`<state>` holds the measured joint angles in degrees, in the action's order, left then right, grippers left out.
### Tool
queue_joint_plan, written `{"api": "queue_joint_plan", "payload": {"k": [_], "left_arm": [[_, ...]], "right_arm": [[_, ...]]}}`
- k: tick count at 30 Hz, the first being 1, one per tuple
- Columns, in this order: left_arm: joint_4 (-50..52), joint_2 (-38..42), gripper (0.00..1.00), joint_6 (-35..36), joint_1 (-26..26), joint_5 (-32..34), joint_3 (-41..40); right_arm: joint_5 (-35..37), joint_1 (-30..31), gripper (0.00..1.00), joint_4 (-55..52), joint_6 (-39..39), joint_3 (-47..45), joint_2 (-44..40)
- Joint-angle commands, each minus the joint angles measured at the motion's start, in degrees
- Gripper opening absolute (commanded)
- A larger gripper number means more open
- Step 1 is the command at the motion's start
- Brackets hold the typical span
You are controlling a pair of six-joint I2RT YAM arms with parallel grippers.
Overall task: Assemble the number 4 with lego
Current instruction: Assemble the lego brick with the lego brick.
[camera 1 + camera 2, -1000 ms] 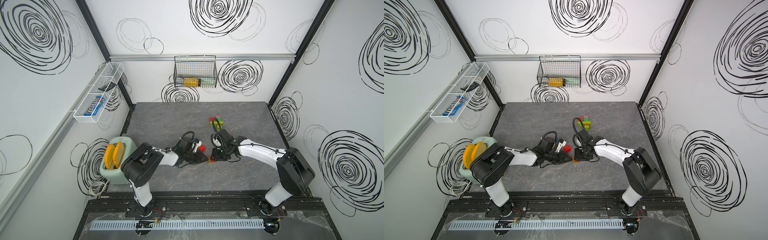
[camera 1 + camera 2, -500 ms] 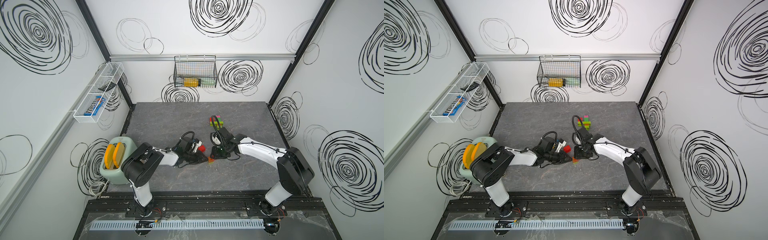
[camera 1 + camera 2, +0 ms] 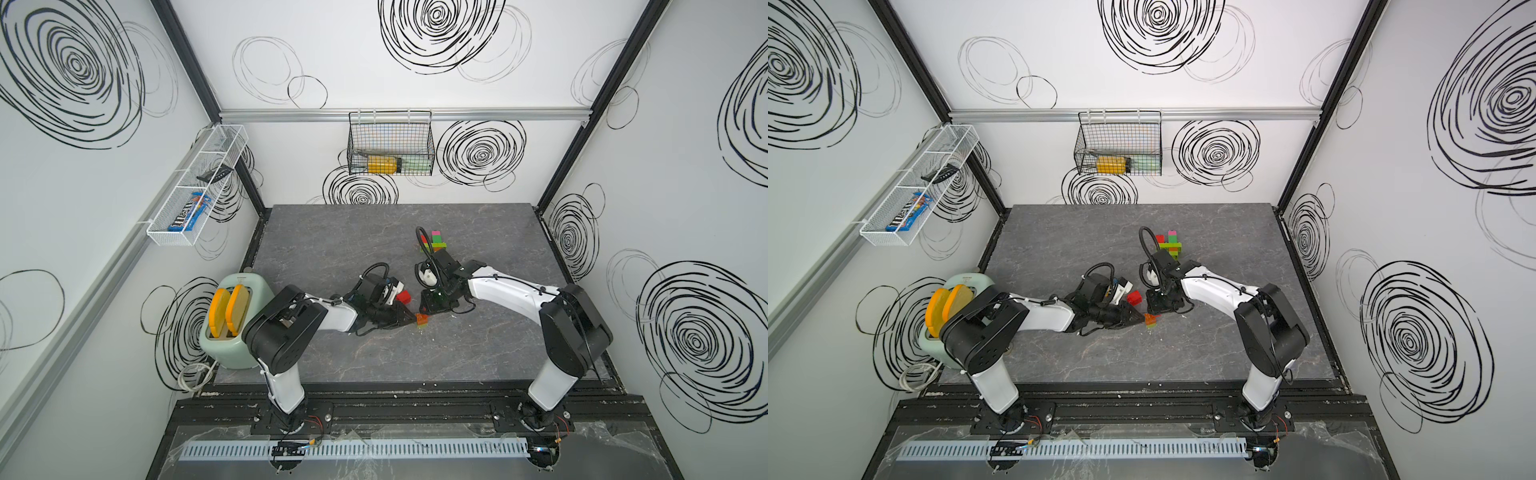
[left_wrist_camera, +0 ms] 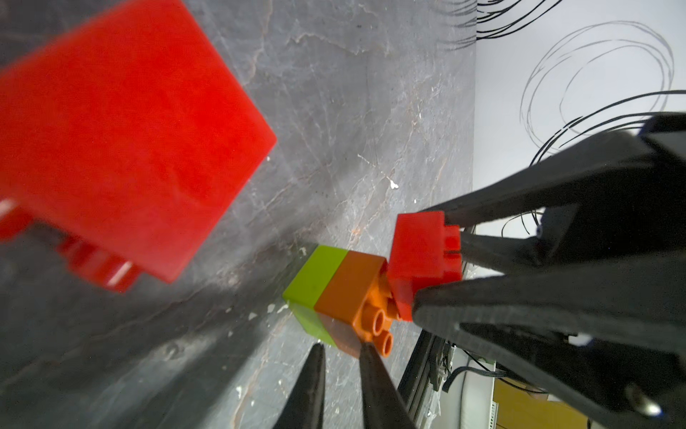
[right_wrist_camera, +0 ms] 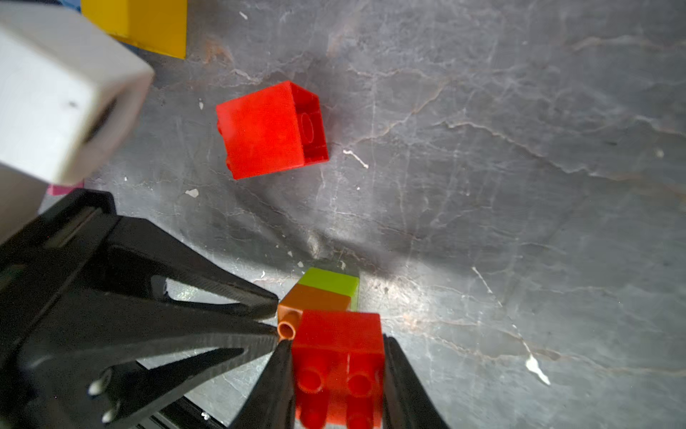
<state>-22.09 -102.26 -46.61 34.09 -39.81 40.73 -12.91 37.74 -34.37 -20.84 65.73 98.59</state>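
Grey marbled tabletop [image 3: 332, 257] lies in the middle of both top views. Towards its back sits a stack of lime green, pink and red plastic bricks [image 3: 433, 243]; whether they are snapped together is too small to tell. Near the middle the left gripper [image 3: 412, 319] and right gripper [image 3: 430, 308] meet over a joined orange and lime green brick pair [image 3: 422, 321], with a loose red brick [image 3: 402, 296] lying just beside them.

From the left wrist, the left gripper [image 4: 341, 349] has its fingers slightly apart, tips against the pair, seemingly bracing it.

From the right wrist, the right gripper [image 5: 336, 345] pinches a small red studded brick [image 5: 337, 334] butted against the orange end. One orange stud shows, so the red brick looks unseated. A yellow brick [image 5: 148, 26] lies at the edge.

No figure four is readable yet. I judge the build early, with most bricks left to join.
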Motion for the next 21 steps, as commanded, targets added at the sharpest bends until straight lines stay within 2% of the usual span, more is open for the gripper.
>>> {"api": "queue_joint_plan", "payload": {"k": [1, 9, 21], "left_arm": [[-1.09, -0.93, 0.22, -0.68, 0.10, -0.16, -0.48], [-1.03, -0.84, 0.23, -0.68, 0.10, -0.10, -0.56], [-1.21, -0.88, 0.23, -0.68, 0.10, -0.26, -0.57]], "right_arm": [[-1.79, 0.48, 0.00, -2.38, 0.84, -0.96, 2.14], [-3.21, 0.34, 0.00, -3.78, 0.63, -0.39, 0.77], [5.35, 2.54, 0.00, -4.65, -2.36, -2.02, 4.42]]}}
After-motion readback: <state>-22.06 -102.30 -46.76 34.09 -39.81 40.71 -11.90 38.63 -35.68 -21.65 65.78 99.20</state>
